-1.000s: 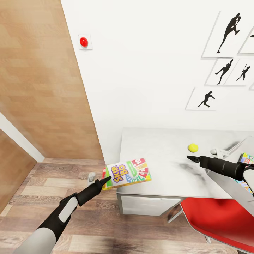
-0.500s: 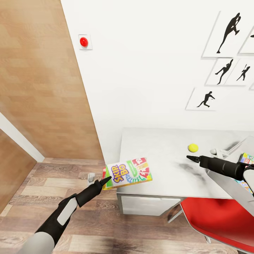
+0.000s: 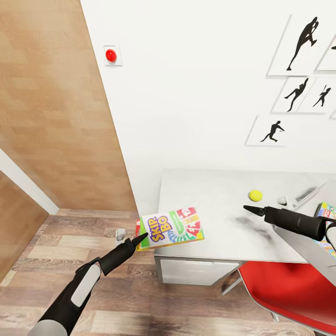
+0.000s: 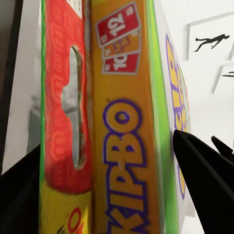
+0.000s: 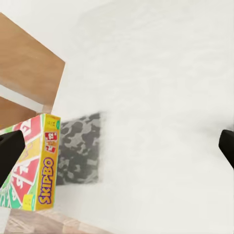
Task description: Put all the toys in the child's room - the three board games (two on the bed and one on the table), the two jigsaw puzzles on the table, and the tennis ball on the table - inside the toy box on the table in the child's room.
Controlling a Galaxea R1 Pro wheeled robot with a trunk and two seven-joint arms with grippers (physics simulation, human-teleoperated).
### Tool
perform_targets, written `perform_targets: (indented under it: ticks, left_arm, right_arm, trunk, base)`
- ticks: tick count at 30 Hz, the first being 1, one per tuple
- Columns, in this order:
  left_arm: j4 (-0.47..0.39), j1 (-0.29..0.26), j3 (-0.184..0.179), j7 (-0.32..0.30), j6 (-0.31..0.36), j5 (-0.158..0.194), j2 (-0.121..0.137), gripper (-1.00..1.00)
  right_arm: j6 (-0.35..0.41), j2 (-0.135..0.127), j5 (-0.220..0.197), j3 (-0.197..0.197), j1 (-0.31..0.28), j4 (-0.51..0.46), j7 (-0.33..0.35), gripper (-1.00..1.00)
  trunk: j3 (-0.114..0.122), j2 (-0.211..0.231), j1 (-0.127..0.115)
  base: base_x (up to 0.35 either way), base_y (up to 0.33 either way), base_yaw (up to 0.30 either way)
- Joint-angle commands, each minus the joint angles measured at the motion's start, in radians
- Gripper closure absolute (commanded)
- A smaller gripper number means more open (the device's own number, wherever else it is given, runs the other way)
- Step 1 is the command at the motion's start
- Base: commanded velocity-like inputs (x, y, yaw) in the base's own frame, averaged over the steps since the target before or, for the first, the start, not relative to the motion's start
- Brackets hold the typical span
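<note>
In the head view my left gripper (image 3: 141, 239) is shut on the near edge of the green-edged yellow-and-red SKIP-BO board game (image 3: 172, 226), held level over the table's (image 3: 205, 193) front left corner. The left wrist view has that board game (image 4: 122, 146) clamped between the two dark fingers (image 4: 207, 187). My right gripper (image 3: 247, 209) hovers over the table, a short way in front of the tennis ball (image 3: 255, 195); its fingers stand wide apart with nothing between them. The grey toy box (image 3: 305, 247) sits at the table's right end, with colourful flat items (image 3: 326, 211) inside, partly hidden by my right arm.
A red chair (image 3: 289, 289) stands under the table's front right. White drawers (image 3: 196, 271) face the front below the tabletop. A wooden door (image 3: 56, 116) and wood-plank floor (image 3: 140, 303) lie to the left. The small pale thing by the toy box is part of my right arm.
My left gripper has carried the SKIP-BO game slightly right, further over the table corner. My right gripper has edged a little left and up. The ball has not moved.
</note>
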Motion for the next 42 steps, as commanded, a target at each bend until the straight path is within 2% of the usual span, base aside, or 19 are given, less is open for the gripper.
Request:
perform_targets:
  ticks: [1, 4, 5, 9, 10, 13, 14, 17, 18, 22, 23, 27, 35, 39, 40, 42]
  left_arm:
    - [-0.001, 0.000, -0.002, 0.002, 0.008, 0.011, 0.001, 1.00]
    - [-0.034, 0.012, -0.002, 0.037, 0.008, 0.011, 0.001, 1.00]
    - [-0.034, 0.012, -0.002, 0.037, 0.008, 0.011, 0.001, 1.00]
    - [-0.056, 0.020, -0.003, 0.063, 0.009, 0.014, 0.001, 1.00]
    - [-0.056, 0.020, -0.003, 0.063, 0.009, 0.014, 0.001, 1.00]
    - [-0.064, 0.023, -0.003, 0.069, 0.011, 0.018, 0.001, 1.00]
    - [-0.064, 0.023, -0.003, 0.069, 0.011, 0.018, 0.001, 1.00]
    - [-0.071, 0.024, -0.005, 0.071, 0.013, 0.022, 0.000, 1.00]
    - [-0.071, 0.024, -0.005, 0.071, 0.013, 0.022, 0.000, 1.00]
    - [-0.093, 0.025, -0.007, 0.071, 0.016, 0.024, -0.002, 1.00]
    - [-0.093, 0.025, -0.007, 0.071, 0.016, 0.024, -0.002, 1.00]
    - [-0.133, 0.025, -0.007, 0.072, 0.035, 0.026, -0.003, 1.00]
    - [-0.249, 0.025, -0.001, 0.081, 0.094, 0.041, -0.003, 1.00]
    - [-0.370, 0.017, 0.002, 0.133, 0.160, 0.084, -0.004, 1.00]
    - [-0.370, 0.017, 0.002, 0.133, 0.160, 0.084, -0.004, 1.00]
    - [-0.432, 0.008, 0.000, 0.188, 0.183, 0.118, -0.007, 1.00]
  right_arm:
    - [0.005, 0.000, 0.010, -0.001, -0.001, 0.000, 0.011, -1.00]
    - [0.008, -0.005, 0.010, -0.034, 0.003, 0.000, 0.089, -1.00]
    - [0.008, -0.005, 0.010, -0.034, 0.003, 0.000, 0.089, -1.00]
    - [0.012, -0.010, 0.010, -0.100, 0.027, 0.000, 0.190, -1.00]
    - [0.012, -0.010, 0.010, -0.100, 0.027, 0.000, 0.190, -1.00]
    - [0.020, -0.018, 0.010, -0.162, 0.047, 0.000, 0.246, -1.00]
    - [0.020, -0.018, 0.010, -0.162, 0.047, 0.000, 0.246, -1.00]
    - [0.045, -0.027, 0.010, -0.222, 0.058, -0.001, 0.279, -1.00]
    - [0.045, -0.027, 0.010, -0.222, 0.058, -0.001, 0.279, -1.00]
    - [0.098, -0.033, 0.009, -0.292, 0.065, -0.001, 0.300, -1.00]
    - [0.098, -0.033, 0.009, -0.292, 0.065, -0.001, 0.300, -1.00]
    - [0.101, -0.035, 0.010, -0.333, 0.068, -0.001, 0.308, -1.00]
    - [0.101, -0.036, 0.009, -0.352, 0.070, -0.001, 0.312, -1.00]
    - [0.101, -0.037, 0.010, -0.359, 0.070, -0.001, 0.313, -1.00]
    - [0.101, -0.037, 0.010, -0.359, 0.070, -0.001, 0.313, -1.00]
    - [0.101, -0.037, 0.010, -0.361, 0.070, 0.000, 0.314, -1.00]
  trunk:
    - [-0.002, -0.002, 0.001]
    - [-0.002, -0.002, 0.001]
    - [-0.002, -0.002, 0.001]
    - [-0.002, -0.002, 0.001]
    - [-0.002, -0.002, 0.001]
    - [-0.002, -0.002, 0.001]
    - [-0.002, -0.002, 0.001]
    - [-0.002, -0.002, 0.001]
    - [-0.002, -0.002, 0.001]
    - [-0.001, -0.002, 0.001]
    - [-0.001, -0.002, 0.001]
    - [0.000, -0.002, 0.001]
    - [0.002, -0.002, 0.001]
    - [0.003, -0.002, 0.001]
    - [0.004, -0.002, 0.001]
    - [0.004, -0.002, 0.001]
  base:
    - [0.000, 0.000, 0.000]
    - [0.000, 0.000, 0.000]
    - [0.000, 0.000, 0.000]
    - [0.000, 0.000, 0.000]
    - [0.000, 0.000, 0.000]
    - [0.000, 0.000, -0.003]
    - [0.000, 0.000, -0.010]
    - [0.000, 0.000, -0.077]
    - [0.000, 0.000, -0.118]
    - [0.000, 0.000, -0.184]
    - [0.000, 0.000, -0.213]
    - [0.000, 0.000, -0.241]
    - [0.000, 0.000, -0.264]
    - [0.000, 0.000, -0.275]
    - [0.000, 0.000, -0.276]
    - [0.000, 0.000, -0.277]
